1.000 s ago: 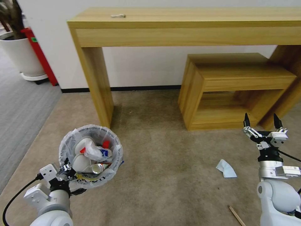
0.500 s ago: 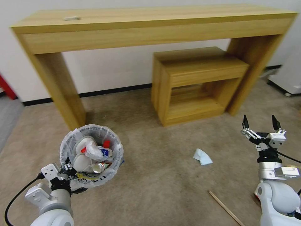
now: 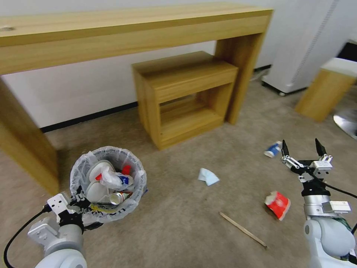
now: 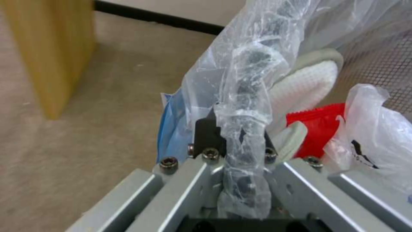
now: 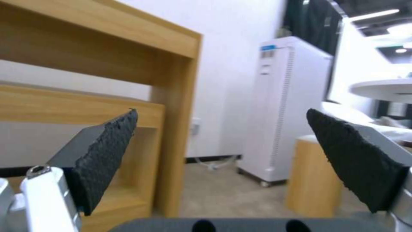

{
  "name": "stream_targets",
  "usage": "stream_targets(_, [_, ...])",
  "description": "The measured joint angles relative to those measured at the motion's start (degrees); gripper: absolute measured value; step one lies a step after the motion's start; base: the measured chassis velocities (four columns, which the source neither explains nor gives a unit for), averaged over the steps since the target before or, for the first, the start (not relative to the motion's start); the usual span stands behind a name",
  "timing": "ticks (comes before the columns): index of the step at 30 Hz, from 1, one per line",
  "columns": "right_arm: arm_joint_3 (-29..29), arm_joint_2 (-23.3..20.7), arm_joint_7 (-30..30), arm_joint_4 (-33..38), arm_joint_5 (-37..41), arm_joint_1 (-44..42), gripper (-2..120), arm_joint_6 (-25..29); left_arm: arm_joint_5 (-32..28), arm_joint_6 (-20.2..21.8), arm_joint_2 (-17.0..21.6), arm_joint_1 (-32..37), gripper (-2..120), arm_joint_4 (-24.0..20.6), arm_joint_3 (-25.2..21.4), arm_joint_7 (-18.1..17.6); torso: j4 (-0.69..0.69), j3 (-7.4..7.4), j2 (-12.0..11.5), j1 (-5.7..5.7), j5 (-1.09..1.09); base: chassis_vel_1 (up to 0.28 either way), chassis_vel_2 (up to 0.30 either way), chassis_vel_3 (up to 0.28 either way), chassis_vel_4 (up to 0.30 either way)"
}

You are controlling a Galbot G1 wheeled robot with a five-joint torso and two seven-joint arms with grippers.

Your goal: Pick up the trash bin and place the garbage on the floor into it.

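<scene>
Four scraps lie on the floor (image 3: 193, 223) at your two o'clock. Keep the left gripper (image 3: 79, 200) clamped on the trash bin's (image 3: 108, 184) rim and level. Keep turning right toward the litter, with the wide-open right gripper (image 3: 302, 150) held up.

beige carpet (image 3: 186, 230), red cup (image 3: 277, 204), wooden stick (image 3: 242, 229)

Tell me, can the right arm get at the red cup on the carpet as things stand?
Probably yes. The right gripper is open, raised above the floor, and the red cup lies on bare carpet near that arm with nothing over it.

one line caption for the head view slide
Left gripper holds the trash bin by its rim; right gripper open above litter-strewn floor.
</scene>
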Motion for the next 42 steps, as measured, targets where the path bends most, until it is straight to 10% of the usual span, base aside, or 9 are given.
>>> stream_targets(42, [-0.95, -0.15, -0.20, -1.36, 0.62, 0.92, 100, 2.11, -0.15, -1.43, 0.21, -0.03, 1, -0.28, -0.15, -0.12, 0.00, 0.00, 0.00, 0.00, 0.00, -0.065, -0.064, -0.063, -0.062])
